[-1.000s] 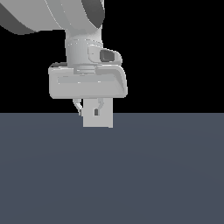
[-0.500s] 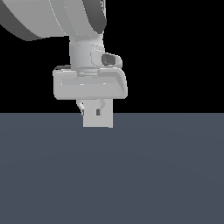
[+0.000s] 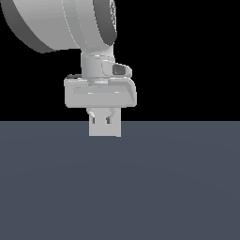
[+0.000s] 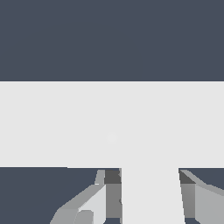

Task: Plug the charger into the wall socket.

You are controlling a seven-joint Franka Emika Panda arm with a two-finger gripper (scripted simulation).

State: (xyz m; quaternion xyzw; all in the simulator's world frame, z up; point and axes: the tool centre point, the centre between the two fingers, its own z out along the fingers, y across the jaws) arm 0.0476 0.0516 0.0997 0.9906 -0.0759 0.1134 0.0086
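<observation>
**Charger held against the wall socket**

The gripper (image 3: 104, 119) was closed on the charger (image 4: 152, 197), with one finger (image 4: 113, 192) at each side of the off-white block. In the wrist view the charger reached straight forward from between the fingers and its far end met the wall socket (image 4: 65, 124), which filled the view as a wide light band (the prongs could not be seen, so how deep they sat I cannot tell). In the exterior view the socket (image 3: 105, 130) stood upright on the dark grey floor (image 3: 178, 187), just under the gripper's body, and the fingers partly covered it.

Compared with one second earlier, the arm had shifted slightly toward the exterior view's right, and its big upper joint (image 3: 61, 23) had come lower into the picture. The socket stood at the same place as before.
</observation>
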